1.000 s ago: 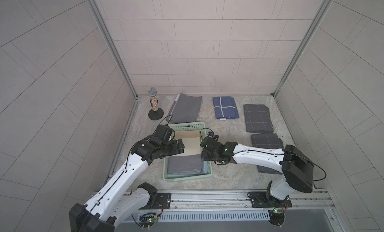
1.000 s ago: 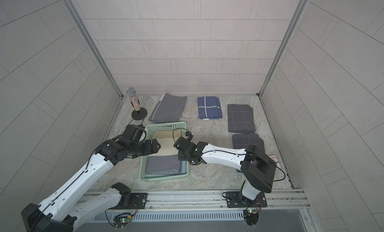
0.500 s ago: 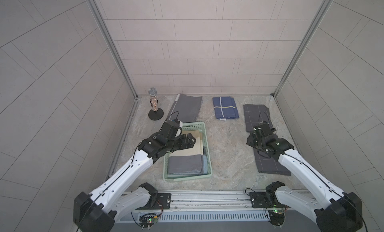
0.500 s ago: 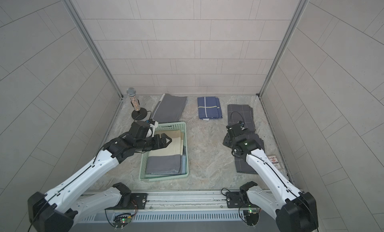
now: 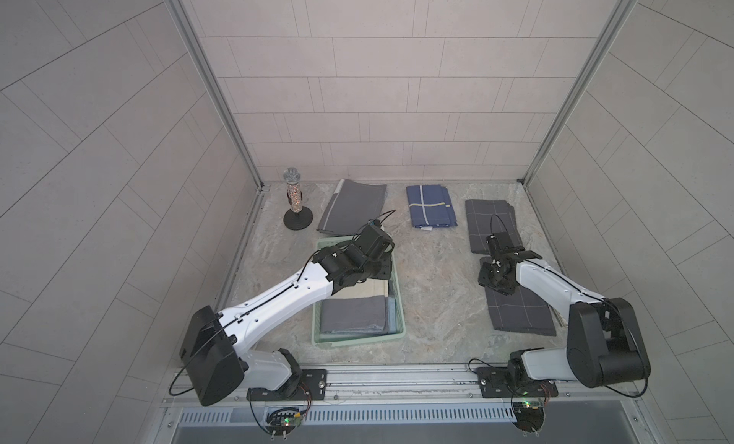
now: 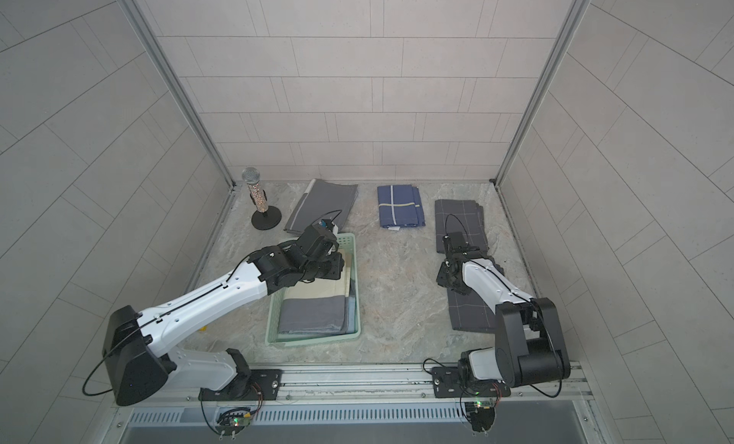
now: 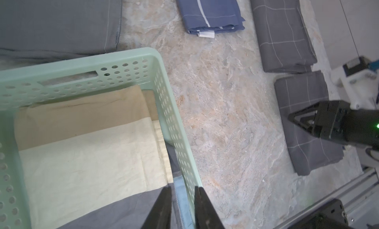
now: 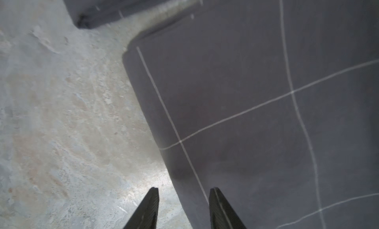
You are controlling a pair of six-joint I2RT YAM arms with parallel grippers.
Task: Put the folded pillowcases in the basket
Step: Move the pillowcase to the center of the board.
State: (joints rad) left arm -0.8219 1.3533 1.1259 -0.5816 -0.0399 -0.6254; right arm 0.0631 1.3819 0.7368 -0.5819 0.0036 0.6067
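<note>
Poised with the right gripper [image 8: 184, 190] partly spread and empty, straddling the edge of the folded pillowcase [image 8: 246, 115]: dark checked cloth under one finger, bare table [image 8: 61, 115] under the other. Looks soft, light and limp, stacked in layers, likely to sag or unfold if pinched by a single ply. Best taken at this thick folded edge, scooping under every layer.

Over to the left gripper [image 7: 182, 188]: narrowed astride the side wall of the basket [image 7: 82, 63]. Can't tell whether actually pinching it. Just inside that wall, a cream cloth [image 7: 82, 156] and a grey cloth [image 7: 123, 213], so probably landing on top.

Flat, hard, marbled surface, probably slick enough for sliding a finger beneath. Open floor between both tools, tiled walls [image 5: 357, 104] well clear.
</note>
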